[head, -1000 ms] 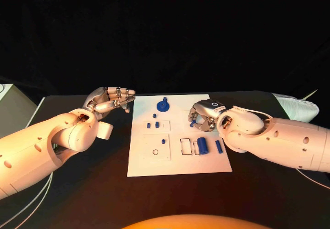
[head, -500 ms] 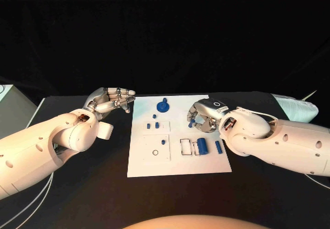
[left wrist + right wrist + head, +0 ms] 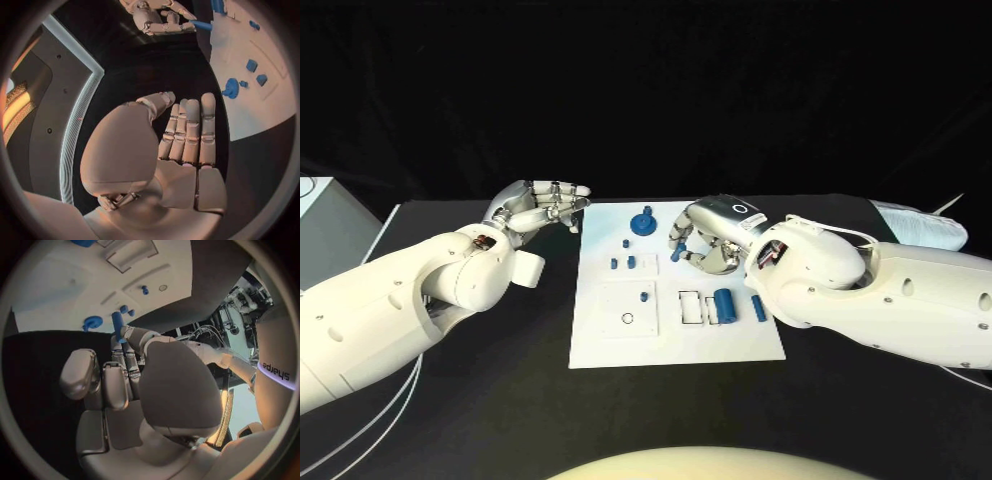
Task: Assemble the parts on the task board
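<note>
One blue peg (image 3: pixel 678 252) has risen leftward in right hand (image 3: pixel 707 243).

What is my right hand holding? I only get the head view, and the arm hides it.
Observer: In the right wrist view, the right hand pinches a blue peg at the tips of its fingers.
Operator: Is anything hiding in my left hand?
Observer: No. The left wrist view shows the left hand with a bare palm, holding nothing, beside the board.
</note>
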